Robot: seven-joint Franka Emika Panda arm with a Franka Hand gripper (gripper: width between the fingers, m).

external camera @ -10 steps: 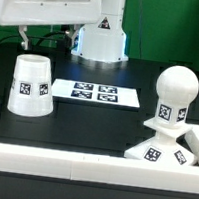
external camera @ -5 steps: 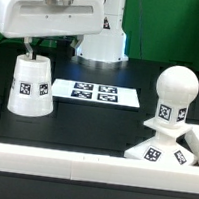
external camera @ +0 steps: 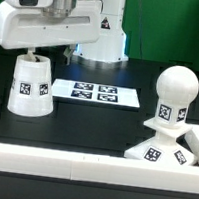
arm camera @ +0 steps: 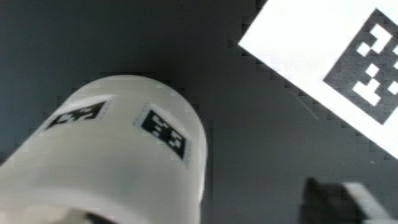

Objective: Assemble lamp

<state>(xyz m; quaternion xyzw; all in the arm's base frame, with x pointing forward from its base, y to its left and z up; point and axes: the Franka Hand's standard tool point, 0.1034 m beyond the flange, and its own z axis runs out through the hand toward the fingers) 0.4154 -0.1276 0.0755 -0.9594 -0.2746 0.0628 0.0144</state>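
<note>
The white tapered shade (external camera: 31, 85) stands narrow end up on the black table at the exterior view's left. It also fills the lower left of the wrist view (arm camera: 125, 150). My gripper (external camera: 32, 50) is down at the shade's rim, open, with the jaws either side of it. In the wrist view my gripper (arm camera: 196, 207) shows one dark finger (arm camera: 338, 200) apart from the shade's side. The round bulb (external camera: 175, 95) stands upright on the flat square base (external camera: 160, 147) at the exterior view's right.
The marker board (external camera: 96, 92) lies flat behind the middle, and its corner shows in the wrist view (arm camera: 338, 60). A white rail (external camera: 89, 169) runs along the front edge. The arm's white pedestal (external camera: 101, 39) stands at the back.
The arm has come down and forward over the shade, so the gripper now sits at the shade's top. The shade, bulb and base have not moved.
</note>
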